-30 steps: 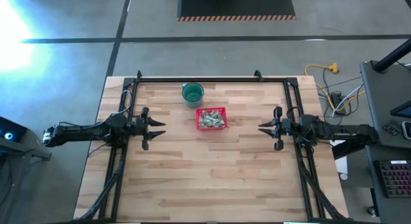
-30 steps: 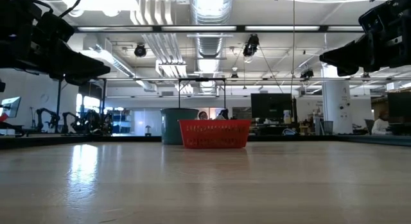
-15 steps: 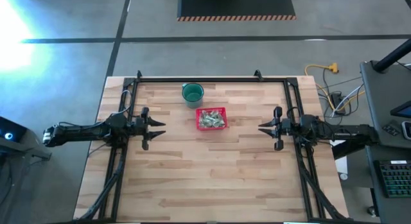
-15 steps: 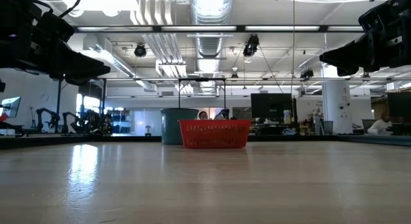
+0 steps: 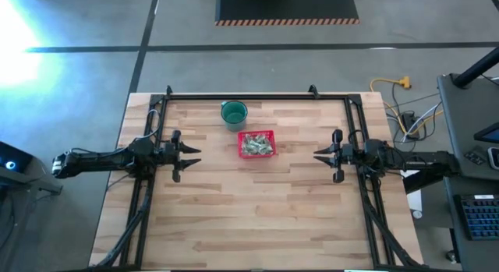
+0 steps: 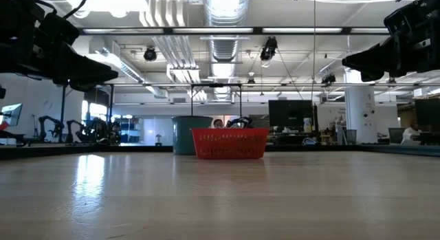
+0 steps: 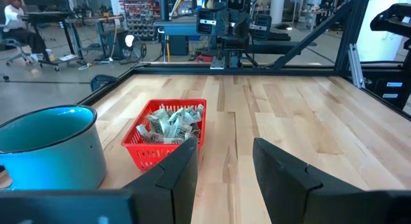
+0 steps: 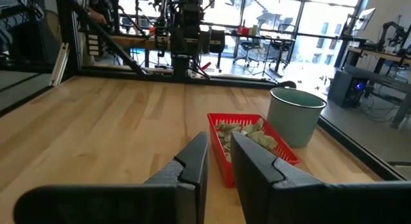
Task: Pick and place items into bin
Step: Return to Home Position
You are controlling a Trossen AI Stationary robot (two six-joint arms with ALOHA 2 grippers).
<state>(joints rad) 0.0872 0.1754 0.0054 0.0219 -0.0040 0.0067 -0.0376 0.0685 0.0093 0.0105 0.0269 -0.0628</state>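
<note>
The bin, a small red mesh basket, stands on the wooden table a little beyond its middle. The items, pale green-and-white crinkled wrapped pieces, lie heaped inside it. My left gripper hovers level at the table's left side, pointing at the basket, open with nothing between its fingers. My right gripper hovers level at the table's right side, pointing left. Its fingers stand a narrow gap apart with nothing between them. Both hang well above the tabletop.
A round dark green cup stands just beyond the basket on its left. A black metal frame runs along the far, left and right edges of the table. Bare wood lies between the basket and the near edge.
</note>
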